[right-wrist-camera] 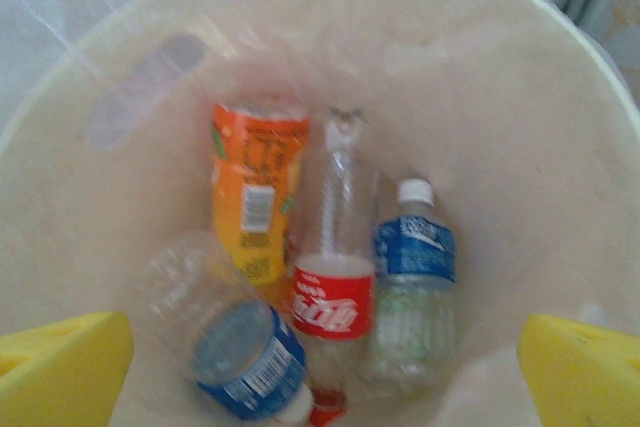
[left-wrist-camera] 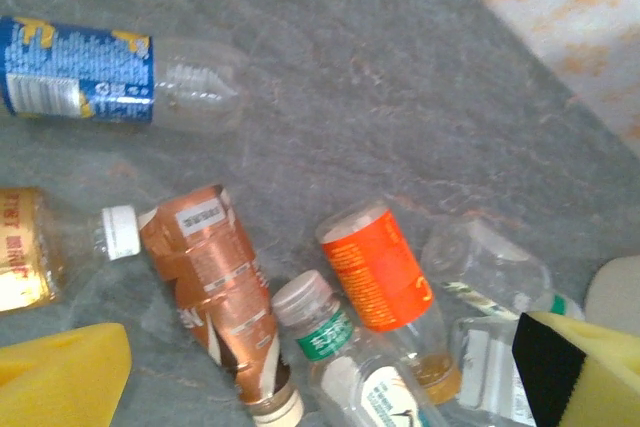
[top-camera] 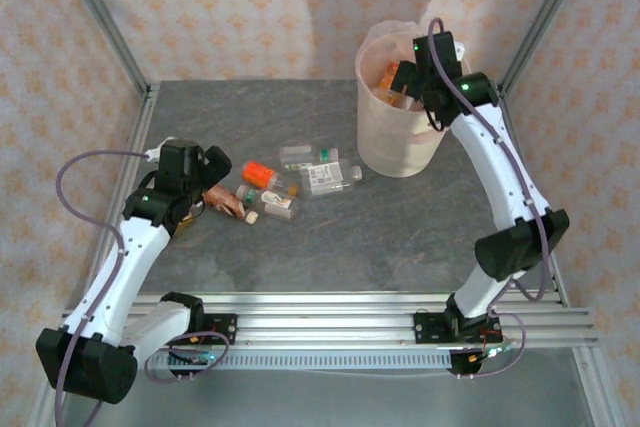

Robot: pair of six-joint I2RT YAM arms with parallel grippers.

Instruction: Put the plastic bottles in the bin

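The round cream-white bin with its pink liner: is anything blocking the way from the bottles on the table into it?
Only the right gripper, open, which hangs over the mouth of the round cream-white plastic-lined bin. The grey table between the lying plastic bottles and the bin is bare, and the bin is far from full.

The bench (top-camera: 300, 257) is mottled grey, and the wall (top-camera: 250, 7) is pale pink with small orange motifs. The bin (top-camera: 400, 152) is cream-white, its liner faintly pink. Inside are an orange-and-yellow bottle (right-wrist-camera: 255, 187), a red-labelled bottle (right-wrist-camera: 332, 309) with white lettering, and a blue-labelled bottle (right-wrist-camera: 415, 252) with a white cap. On the bench are a blue-and-yellow bottle (left-wrist-camera: 80, 67), a coppery brown bottle (left-wrist-camera: 215, 287) and a bright orange bottle (left-wrist-camera: 375, 267). The left hand (left-wrist-camera: 320, 392) has yellow pads (left-wrist-camera: 60, 377).
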